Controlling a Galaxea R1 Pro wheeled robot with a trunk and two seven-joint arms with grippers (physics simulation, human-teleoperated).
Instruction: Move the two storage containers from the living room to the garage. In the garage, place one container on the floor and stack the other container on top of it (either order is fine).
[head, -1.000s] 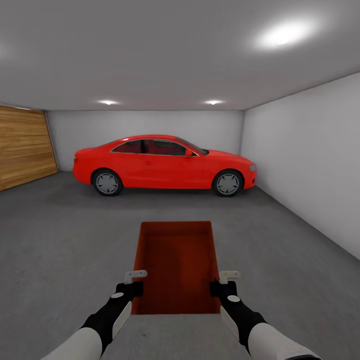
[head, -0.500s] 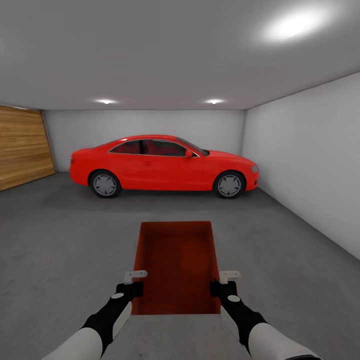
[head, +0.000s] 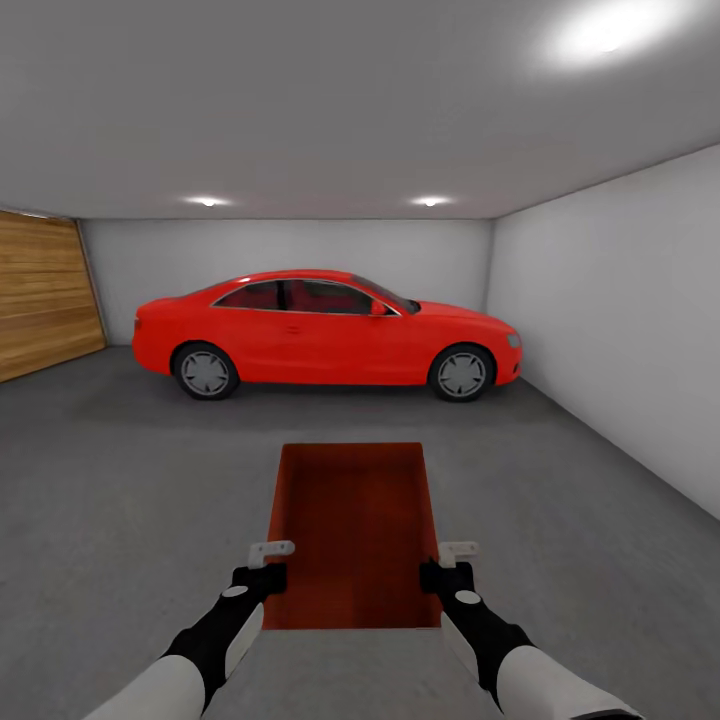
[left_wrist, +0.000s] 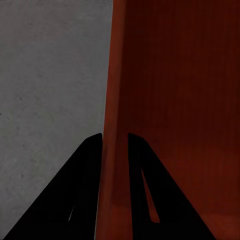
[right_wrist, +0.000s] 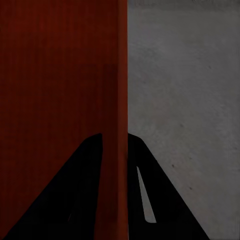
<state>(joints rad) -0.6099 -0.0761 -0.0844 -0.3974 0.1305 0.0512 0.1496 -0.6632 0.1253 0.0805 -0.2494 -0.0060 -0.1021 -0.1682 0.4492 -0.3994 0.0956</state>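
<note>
Orange-red, lidless plastic storage container (head: 353, 535) rides carried between both arms above the garage's mottled grey concrete floor (head: 120, 480), a red car (head: 325, 335) parked ahead. Left wrist view: the left gripper (left_wrist: 115, 145) pinches one long wall. Right wrist view: the right gripper (right_wrist: 114, 145) clamps the opposite wall. Judged the carrying step; next comes lowering the container flat onto the floor.

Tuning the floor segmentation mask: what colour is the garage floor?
Mottled dark grey floor, like concrete; clearest in the head view.
</note>
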